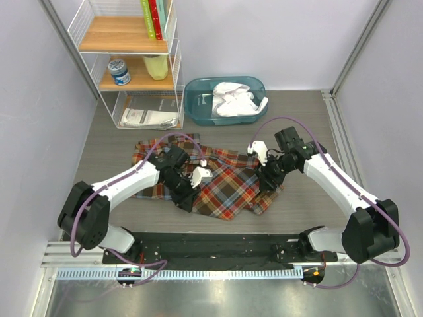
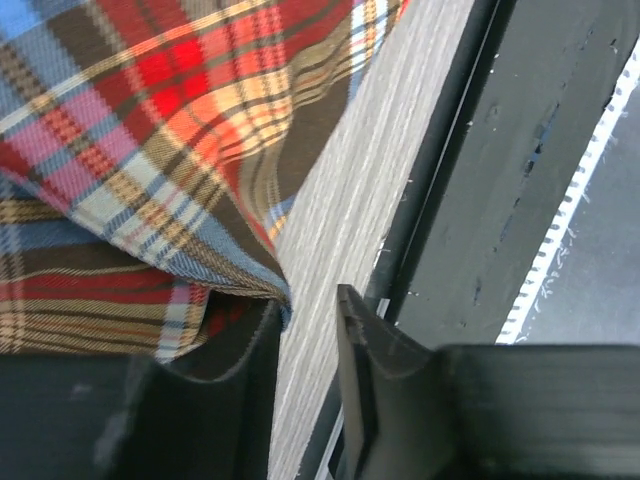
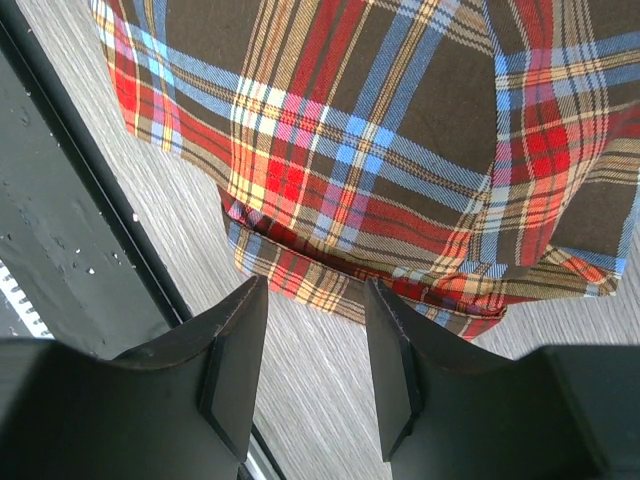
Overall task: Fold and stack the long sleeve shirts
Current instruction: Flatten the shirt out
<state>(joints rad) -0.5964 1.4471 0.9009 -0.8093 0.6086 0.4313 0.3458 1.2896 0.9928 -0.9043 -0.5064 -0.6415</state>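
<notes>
**Both grippers low at the plaid shirt's near edge; no grip confirmed**

1. Plaid shirt (image 1: pixel 228 186): you have it lying crumpled across the middle of the table (image 1: pixel 304 132), in the centre of the top view. It is not flat. Layers overlap, and a strip of it trails toward the left of the frame.

2. Left gripper (image 2: pixel 310 300): your left arm reaches in from the lower left of the top view and comes down on the shirt's lower left part. In the left wrist view the jaws stand a narrow gap apart, with bare table grain showing between them. A folded corner of the plaid rests against the tip of the left-hand finger (image 2: pixel 230 350). No cloth is seen inside the gap.

3. Right gripper (image 3: pixel 315 290): your right arm comes in from the lower right and sits over the shirt's right edge. In the right wrist view the jaws are moderately apart, and only table shows between them. The shirt's hem lies just beyond the fingertips, at the centre of that frame. Nothing is held.

4. White shirt (image 1: pixel 234 100): it sits bunched in the teal bin (image 1: pixel 196 92) at the top centre of the top view, well apart from both grippers.

5. A wire shelf (image 1: pixel 132 66) stands at the upper left.
</notes>
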